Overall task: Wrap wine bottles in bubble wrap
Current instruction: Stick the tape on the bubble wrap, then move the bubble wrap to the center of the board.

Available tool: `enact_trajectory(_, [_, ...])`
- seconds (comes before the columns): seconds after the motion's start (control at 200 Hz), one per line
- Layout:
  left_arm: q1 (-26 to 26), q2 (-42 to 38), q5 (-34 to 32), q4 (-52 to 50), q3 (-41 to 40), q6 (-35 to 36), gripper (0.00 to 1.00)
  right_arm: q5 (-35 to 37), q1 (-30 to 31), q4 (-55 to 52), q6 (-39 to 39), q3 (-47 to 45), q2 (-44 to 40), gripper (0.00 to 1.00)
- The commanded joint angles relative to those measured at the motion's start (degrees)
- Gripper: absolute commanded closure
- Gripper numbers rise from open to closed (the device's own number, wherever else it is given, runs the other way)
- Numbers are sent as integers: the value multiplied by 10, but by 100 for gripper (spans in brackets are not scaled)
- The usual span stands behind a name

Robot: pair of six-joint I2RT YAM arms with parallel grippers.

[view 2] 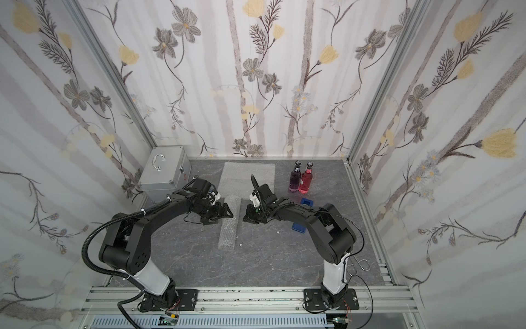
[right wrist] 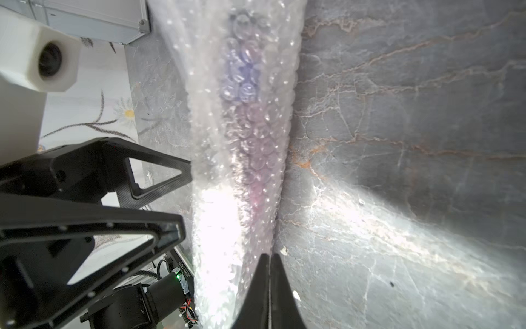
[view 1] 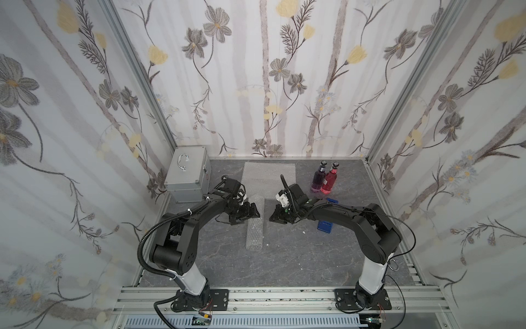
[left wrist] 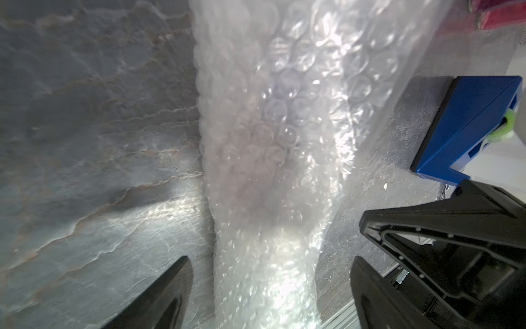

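Observation:
A roll of bubble wrap (view 1: pixel 254 230) (view 2: pixel 227 232) lies lengthwise on the table between my two grippers. A purple tint shows through the roll (right wrist: pixel 247 114), and the bottle inside is hidden. My left gripper (view 1: pixel 252 213) (left wrist: pixel 270 284) is open, its fingers standing either side of the roll (left wrist: pixel 270 142) without touching it. My right gripper (view 1: pixel 274 216) (right wrist: pixel 269 256) is shut, its tips at the roll's edge; whether wrap is pinched I cannot tell. A purple bottle (view 1: pixel 318 178) and a red-pink bottle (view 1: pixel 330 181) stand upright at the back right. A flat bubble wrap sheet (view 1: pixel 267 175) lies at the back.
A silver metal case (view 1: pixel 186 173) stands in the back left corner. A blue tape dispenser (view 1: pixel 324 226) (left wrist: pixel 466 122) sits under the right arm. Papered walls close in three sides.

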Motion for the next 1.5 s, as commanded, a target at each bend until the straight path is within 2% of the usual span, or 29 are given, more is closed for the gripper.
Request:
enact_trajectory(0.0, [1,-21,-25,-27,13,31,0,0,-2,20,-5,8,-3,73])
enact_trajectory(0.14, [7,-52,-37,-41,23,64,0,-26,10,75,21,10,13,51])
enact_trajectory(0.27, [26,-90,-70,-41,14,100,0,-37,28,99,30,15,40,46])
enact_trajectory(0.495, [94,-138,-108,-24,-12,137,0,-63,35,149,42,26,99,44])
enact_trajectory(0.789, [165,-171,-123,-18,-16,152,0,-108,37,185,53,84,172,57])
enact_trajectory(0.939, [183,-173,-133,-22,-2,162,0,-126,73,210,92,136,216,57])
enact_trajectory(1.324, [195,-180,-140,-35,12,199,0,-137,113,141,138,360,336,53])
enact_trajectory(1.409, [195,-179,-138,-41,22,206,0,-143,116,164,165,378,349,52])
enact_trajectory(1.494, [191,-173,-128,-49,41,218,0,-135,114,146,148,384,335,50])
